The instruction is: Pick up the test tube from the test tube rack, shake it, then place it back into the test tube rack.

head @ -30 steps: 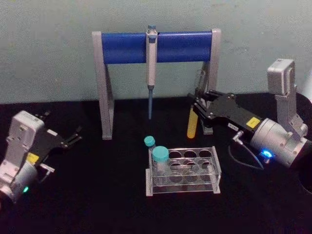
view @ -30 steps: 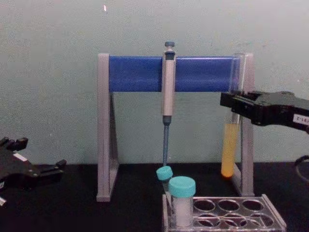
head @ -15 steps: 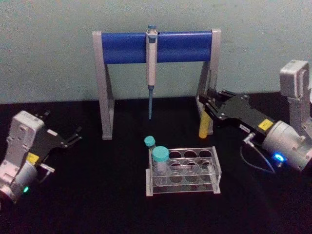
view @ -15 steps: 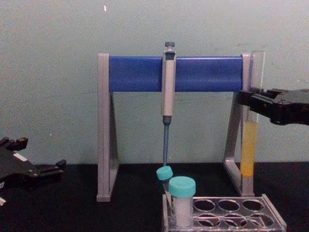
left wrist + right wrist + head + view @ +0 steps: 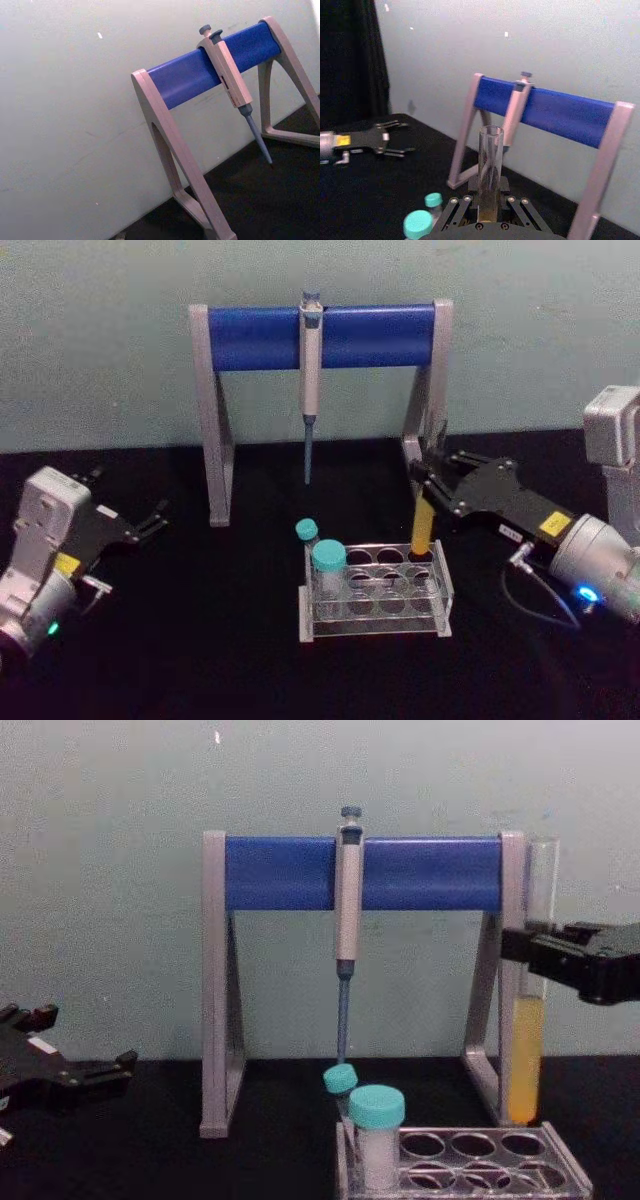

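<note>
Head view took in a black table (image 5: pixel 200 650), and at its back stood a tall grey-legged stand with a blue crossbar (image 5: pixel 260 337). The right gripper (image 5: pixel 425 480) reached in from the right with its black jaws closed tight on the glass of the test tube (image 5: pixel 421 525), a tall, thin, clear, uncapped tube. The left gripper (image 5: pixel 152 518) lay parked at the table's left edge, fingers spread and holding nothing. Near the middle sat the test tube rack (image 5: pixel 372 628), low, of clear plastic, with rows of round holes. A grey pipette with a blue tip (image 5: pixel 311 360) hung from the crossbar. From the chest view the test tube stood upright, yellow-orange liquid in its lower part, its round bottom just above the rack's back right hole. A short, wide white tube with a teal screw cap (image 5: pixel 328 560) stood in the rack's left end, with a small slim teal-capped tube (image 5: pixel 307 531) just behind it.
</note>
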